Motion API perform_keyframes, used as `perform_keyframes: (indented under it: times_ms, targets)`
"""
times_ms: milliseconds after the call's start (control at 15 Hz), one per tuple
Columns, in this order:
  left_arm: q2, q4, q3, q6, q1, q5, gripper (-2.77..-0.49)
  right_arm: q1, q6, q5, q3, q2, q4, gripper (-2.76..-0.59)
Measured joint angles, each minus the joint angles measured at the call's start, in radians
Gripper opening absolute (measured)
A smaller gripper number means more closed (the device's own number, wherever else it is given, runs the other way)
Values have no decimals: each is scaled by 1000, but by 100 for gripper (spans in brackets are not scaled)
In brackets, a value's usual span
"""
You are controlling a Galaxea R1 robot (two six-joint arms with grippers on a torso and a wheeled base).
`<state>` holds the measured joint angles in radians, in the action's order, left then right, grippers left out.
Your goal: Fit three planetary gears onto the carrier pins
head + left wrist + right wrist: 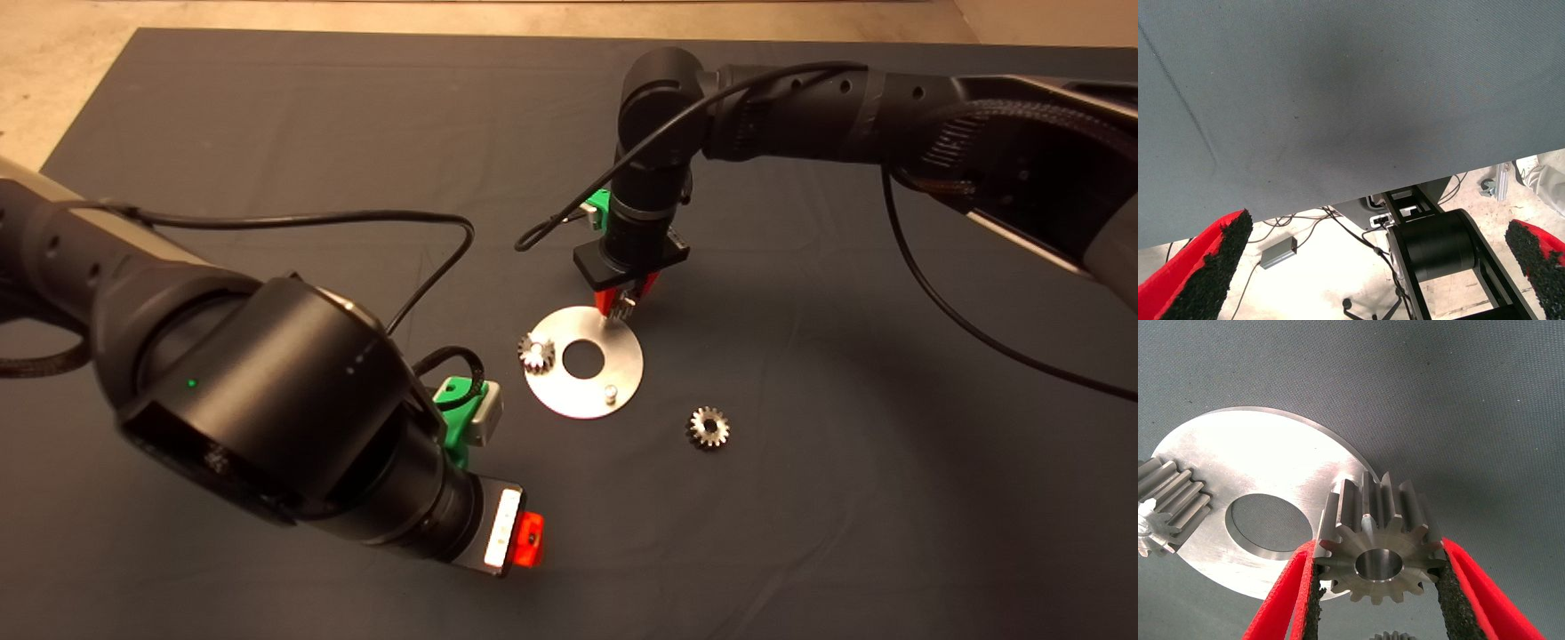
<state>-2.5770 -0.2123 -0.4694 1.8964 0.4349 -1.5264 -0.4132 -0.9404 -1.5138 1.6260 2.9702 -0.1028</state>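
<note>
Near the middle of the head view, the right gripper (625, 305) points down at the upper right rim of the round silver carrier plate (569, 391), which lies flat on the dark mat (267, 133). Its two red fingers (1281, 597) are closed onto a planetary gear (1378, 540), pads pressing the teeth on either side, the bore facing the wrist camera and the gear sitting over the plate's edge just beside the large central hole (583, 357). Whether it touches the plate or the pin beneath it, I cannot tell. A second gear (537, 353) sits on the plate's left edge, over a pin. One bare carrier pin (610, 392) stands up at the plate's lower right. The third gear (709, 428) lies on the mat, apart from the plate, to its lower right. The left gripper (524, 538) hangs at the lower left of the head view, well away from the plate, its fingers (1205, 273) spread wide with nothing between them; its wrist camera looks past the mat's edge to the floor, cables and a black frame.
</note>
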Motion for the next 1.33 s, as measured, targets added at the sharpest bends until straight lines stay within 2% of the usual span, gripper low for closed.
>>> perform_keyframes:
  times_ms: [67,400,733,1333]
  targets:
    - [0,0,0,0,0,0,-51,0,13,5,0,0,0,-231]
    - [0,0,0,0,0,0,-51,0,16,30,-23,2,1,-231]
    - [0,0,0,0,0,0,-51,0,16,31,-43,3,1,-231]
    - [-11,0,0,0,0,-1,-51,0,30,28,-38,3,1,-231]
